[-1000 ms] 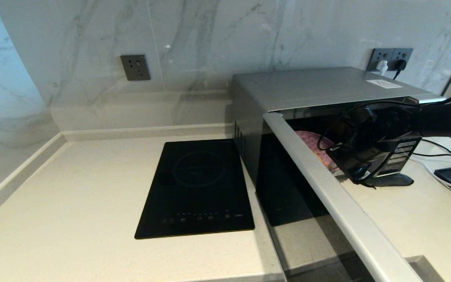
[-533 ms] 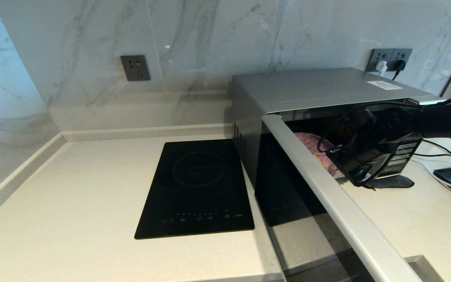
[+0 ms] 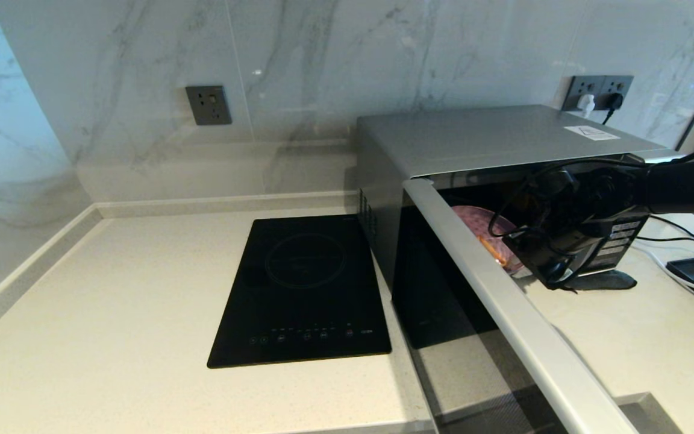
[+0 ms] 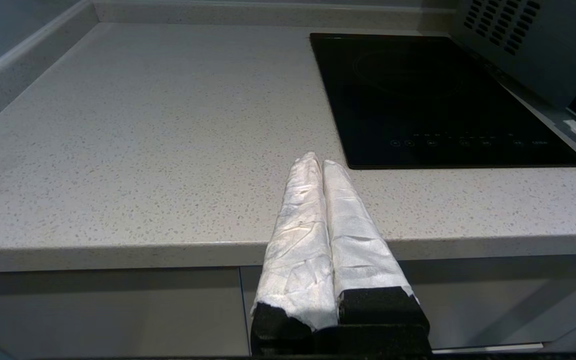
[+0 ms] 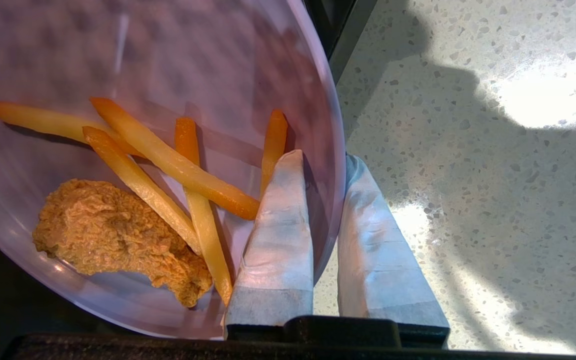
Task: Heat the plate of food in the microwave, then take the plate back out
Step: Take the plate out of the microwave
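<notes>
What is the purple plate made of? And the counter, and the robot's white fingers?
The plate of food looks like thin glossy plastic, slightly see-through at its rim. The counter looks like polished speckled stone, shiny under the light. The right gripper, pinching the plate's rim, has fingers wrapped in what looks like crinkly white tape.

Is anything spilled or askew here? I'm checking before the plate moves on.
Nothing spilled. The right gripper pinches the rim of the plate of food at the open microwave; fries and the crumbly piece remain on it. The left gripper is parked, shut, before the counter edge.
</notes>
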